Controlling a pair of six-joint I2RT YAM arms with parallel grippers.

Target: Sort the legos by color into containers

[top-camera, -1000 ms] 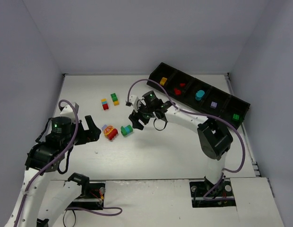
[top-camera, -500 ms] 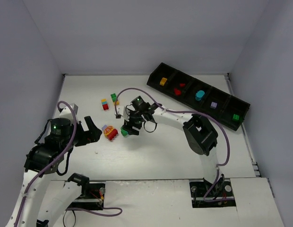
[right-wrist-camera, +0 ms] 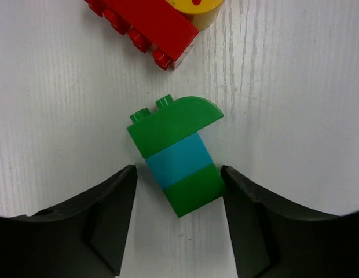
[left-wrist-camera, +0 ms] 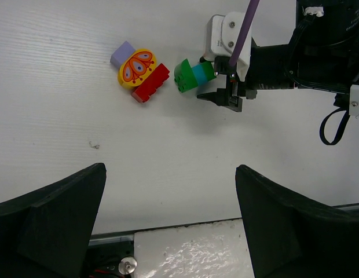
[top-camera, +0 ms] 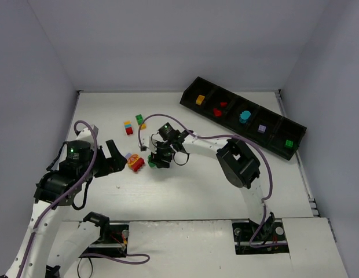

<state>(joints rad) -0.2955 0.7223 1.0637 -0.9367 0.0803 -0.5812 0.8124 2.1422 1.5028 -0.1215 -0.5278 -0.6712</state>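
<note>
Since our right gripper [right-wrist-camera: 178, 179] straddles the skewed stack [right-wrist-camera: 175, 153] half open, holding nothing, we risk twisting it out ahead

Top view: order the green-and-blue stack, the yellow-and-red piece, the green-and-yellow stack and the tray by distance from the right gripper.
1. Green-and-blue stack, between the fingers of the right gripper.
2. Yellow-and-red piece, just beyond, toward the left arm.
3. Green-and-yellow stack, farther back on the table.
4. Tray, at the back right.
</note>
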